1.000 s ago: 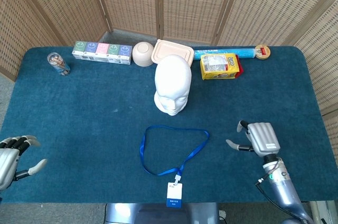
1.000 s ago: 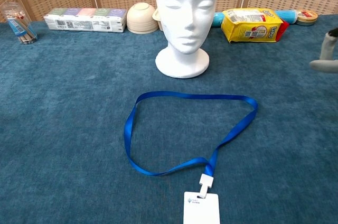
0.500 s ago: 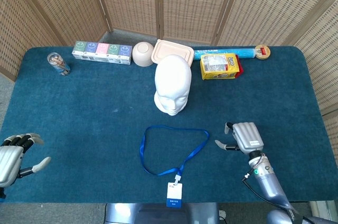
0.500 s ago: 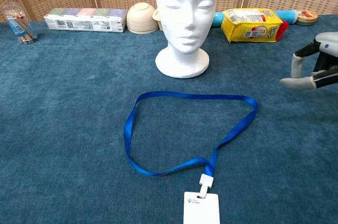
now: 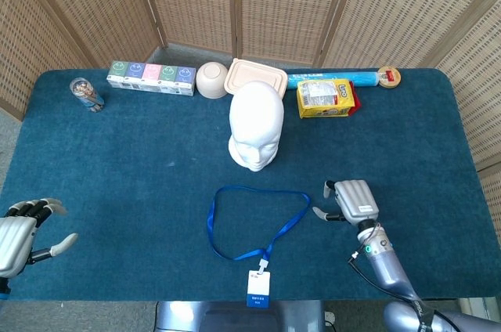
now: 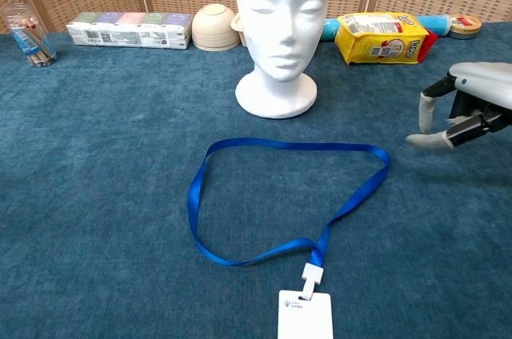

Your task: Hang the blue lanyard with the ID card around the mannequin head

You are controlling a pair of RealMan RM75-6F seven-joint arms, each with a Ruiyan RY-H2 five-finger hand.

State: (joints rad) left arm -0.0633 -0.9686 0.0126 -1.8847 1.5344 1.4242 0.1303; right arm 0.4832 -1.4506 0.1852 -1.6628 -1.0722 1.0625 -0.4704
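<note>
Blue-cloth counter (image 5: pixel 117 160): blue ribbon lanyard (image 5: pixel 258 218) lies flat before white foam mannequin head (image 5: pixel 256 124), right hand (image 5: pixel 351 200) has slid in beside its right bend, fingers partly curled, empty, so the grasp looks imminent.

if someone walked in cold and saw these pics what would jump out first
Probably the white mannequin head, upright in the middle of the blue table and bright against it. Next, the blue lanyard lying flat in an open loop just in front of it, its ID card at the near edge. Then the right hand, partly curled and empty beside the loop's right corner, not touching it.
</note>
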